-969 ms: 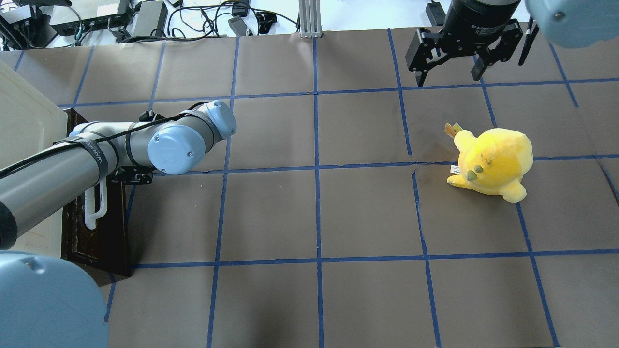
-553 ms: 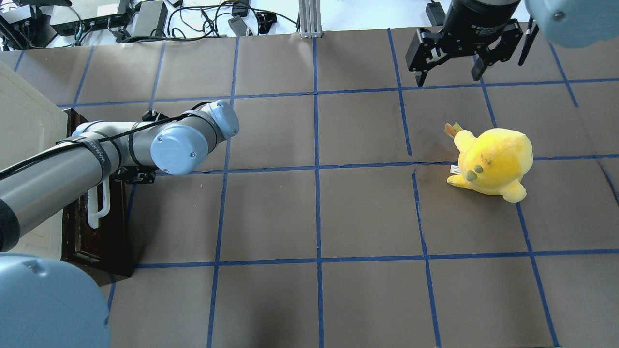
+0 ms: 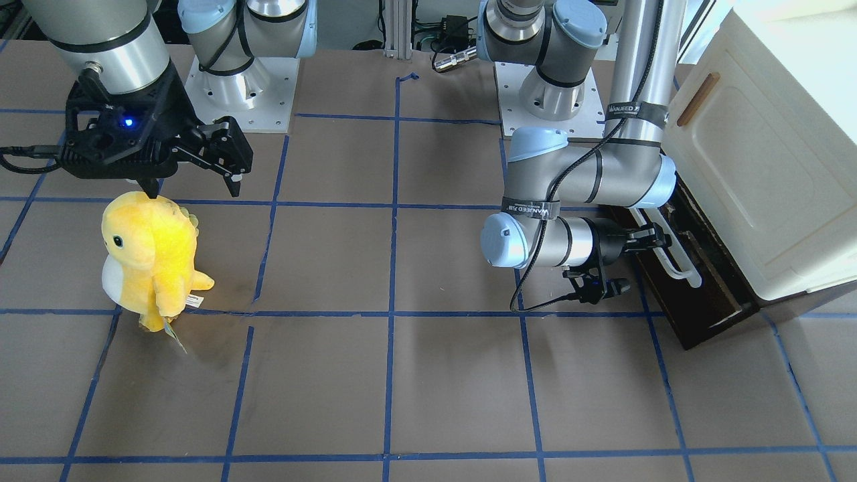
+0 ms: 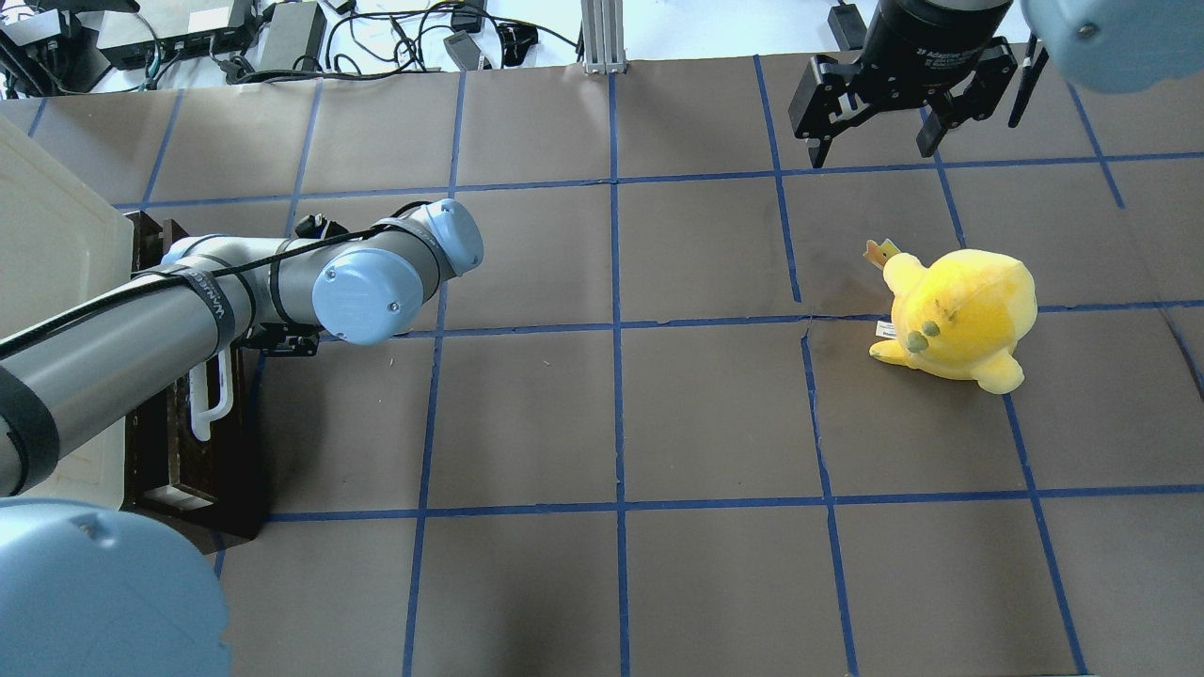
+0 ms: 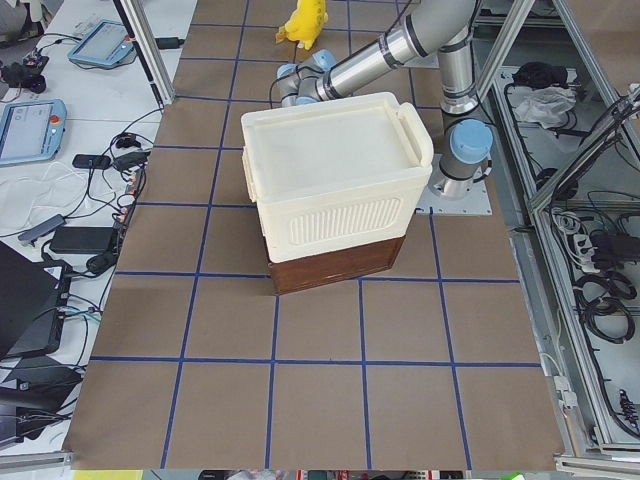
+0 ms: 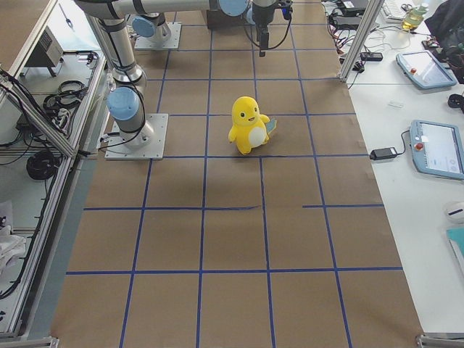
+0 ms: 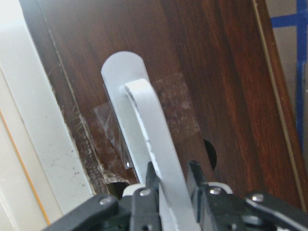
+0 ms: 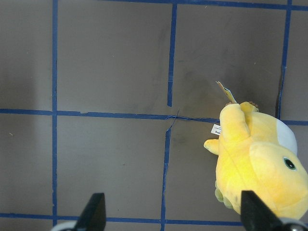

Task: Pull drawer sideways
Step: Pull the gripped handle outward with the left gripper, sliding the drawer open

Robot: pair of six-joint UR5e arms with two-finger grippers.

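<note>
The dark brown drawer (image 4: 188, 451) sits under a cream cabinet (image 4: 47, 244) at the table's left end, and stands a little way out, with a pale strip of its inner side showing. Its white bar handle (image 7: 154, 144) runs along the front and also shows in the front-facing view (image 3: 677, 261). My left gripper (image 7: 172, 175) is shut on this handle, one finger on each side; it also shows in the front-facing view (image 3: 663, 239). My right gripper (image 4: 872, 150) is open and empty, hovering at the far right, well away from the drawer.
A yellow plush toy (image 4: 959, 315) stands on the brown paper on the right, just in front of the right gripper. The cabinet door has a small brown handle (image 3: 697, 99). Blue tape lines grid the table. Cables and boxes lie beyond the far edge.
My left arm has moved to the right in the overhead view, with the handle in its grip. The drawer front has come out with it, away from the cabinet. The right arm has not moved.
</note>
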